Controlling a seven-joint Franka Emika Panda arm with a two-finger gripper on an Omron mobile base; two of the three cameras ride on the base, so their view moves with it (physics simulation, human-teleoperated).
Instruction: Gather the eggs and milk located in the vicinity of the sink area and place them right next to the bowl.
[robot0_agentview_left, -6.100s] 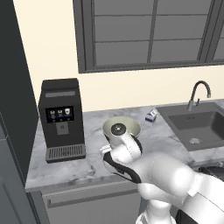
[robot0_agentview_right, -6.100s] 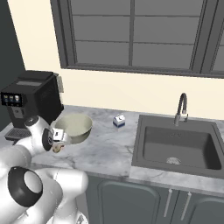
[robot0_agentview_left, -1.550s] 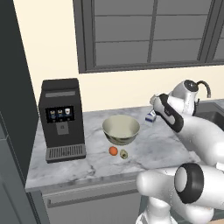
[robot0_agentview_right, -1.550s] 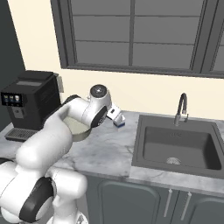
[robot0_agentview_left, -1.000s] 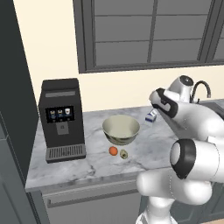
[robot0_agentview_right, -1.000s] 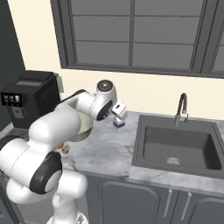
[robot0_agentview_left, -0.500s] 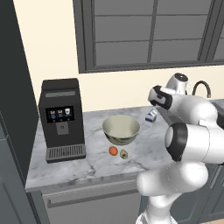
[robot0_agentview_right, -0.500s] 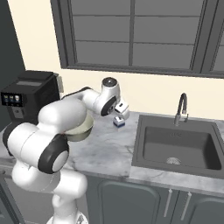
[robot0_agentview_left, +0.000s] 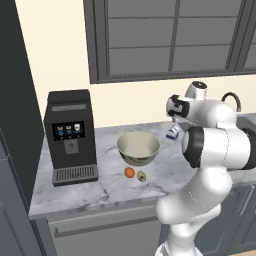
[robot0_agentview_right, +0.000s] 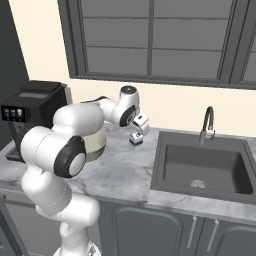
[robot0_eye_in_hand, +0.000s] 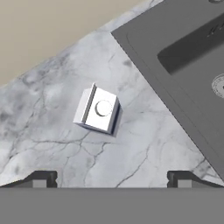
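Note:
The milk (robot0_eye_in_hand: 97, 109), a small white carton with a round cap, stands on the marble counter between the bowl and the sink (robot0_eye_in_hand: 188, 48). My gripper (robot0_eye_in_hand: 111, 179) hovers above it, open, with both dark fingertips (robot0_eye_in_hand: 41, 179) wide apart and nothing between them. From the sides, the gripper (robot0_agentview_right: 140, 127) hangs just over the milk (robot0_agentview_right: 135, 138) near the back wall. The bowl (robot0_agentview_left: 138, 148) sits mid-counter, with the orange-brown egg (robot0_agentview_left: 129, 172) and the spotted olive egg (robot0_agentview_left: 142, 176) lying just in front of it. The milk (robot0_agentview_left: 173, 132) is right of the bowl.
A black coffee machine (robot0_agentview_left: 70, 135) stands at the counter's left end. The dark faucet (robot0_agentview_right: 207, 122) rises behind the sink (robot0_agentview_right: 205, 165), whose drain (robot0_agentview_right: 198, 184) shows. The wall and window run close behind the milk.
The hand has swung a little farther back toward the wall and settled over the milk carton. Jaws have stayed wide. Eggs, bowl and milk have not moved.

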